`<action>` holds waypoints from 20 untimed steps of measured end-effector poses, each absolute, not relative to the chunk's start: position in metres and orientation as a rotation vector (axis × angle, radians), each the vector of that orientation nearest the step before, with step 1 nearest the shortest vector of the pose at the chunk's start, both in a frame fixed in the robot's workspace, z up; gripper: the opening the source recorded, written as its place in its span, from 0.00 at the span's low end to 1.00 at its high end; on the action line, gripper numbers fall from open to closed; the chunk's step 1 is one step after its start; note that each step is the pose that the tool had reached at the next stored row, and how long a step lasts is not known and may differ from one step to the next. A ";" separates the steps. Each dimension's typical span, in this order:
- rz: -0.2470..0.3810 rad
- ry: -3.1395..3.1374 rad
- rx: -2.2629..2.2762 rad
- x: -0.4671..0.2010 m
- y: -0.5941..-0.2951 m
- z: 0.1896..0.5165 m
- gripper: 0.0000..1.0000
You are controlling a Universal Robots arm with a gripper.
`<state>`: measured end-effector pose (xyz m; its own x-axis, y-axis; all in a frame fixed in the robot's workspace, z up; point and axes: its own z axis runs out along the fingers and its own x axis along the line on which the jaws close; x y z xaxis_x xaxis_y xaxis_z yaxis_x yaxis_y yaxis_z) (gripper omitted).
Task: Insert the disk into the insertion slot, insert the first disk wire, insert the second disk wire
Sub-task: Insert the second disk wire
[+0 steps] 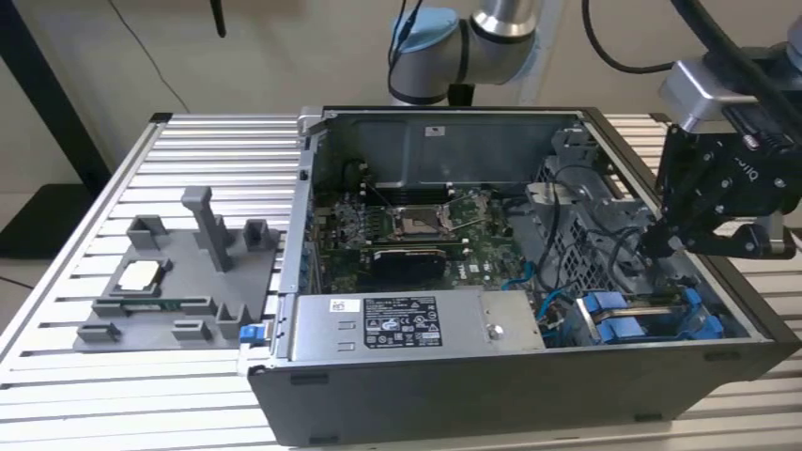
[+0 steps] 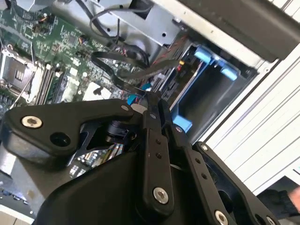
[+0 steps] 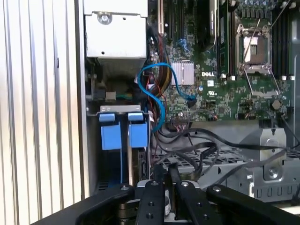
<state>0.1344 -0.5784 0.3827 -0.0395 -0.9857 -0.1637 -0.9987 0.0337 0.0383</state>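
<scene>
In the open computer case (image 1: 414,413), two bright blue carrier fronts (image 3: 121,135) sit side by side in the drive bay (image 1: 640,324) at the front corner on the exterior view's right. I cannot tell which of them holds the disk. My black gripper (image 1: 655,246) hangs inside the case just above and behind that bay. Its fingers (image 2: 154,105) are pressed together, and a flat black wire (image 2: 112,70) runs up to their tips beside a small blue connector (image 2: 133,99). Loose black wires (image 3: 197,152) lie around the fingertips (image 3: 161,176).
The motherboard (image 1: 414,230) fills the case floor, with the power supply (image 1: 414,324) along its front. A blue cable (image 3: 152,93) loops by the bay. A grey fixture (image 1: 176,272) stands on the slatted table (image 1: 75,376) at the exterior view's left.
</scene>
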 end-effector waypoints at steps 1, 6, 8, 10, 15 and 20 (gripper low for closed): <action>0.218 2.191 -2.112 0.132 -0.578 0.382 0.16; 0.228 2.198 -2.117 0.128 -0.578 0.378 0.16; 0.232 2.199 -2.119 0.128 -0.578 0.375 0.16; 0.234 2.199 -2.120 0.130 -0.579 0.371 0.16; 0.234 2.198 -2.121 0.135 -0.581 0.363 0.16; 0.234 2.197 -2.122 0.143 -0.583 0.359 0.16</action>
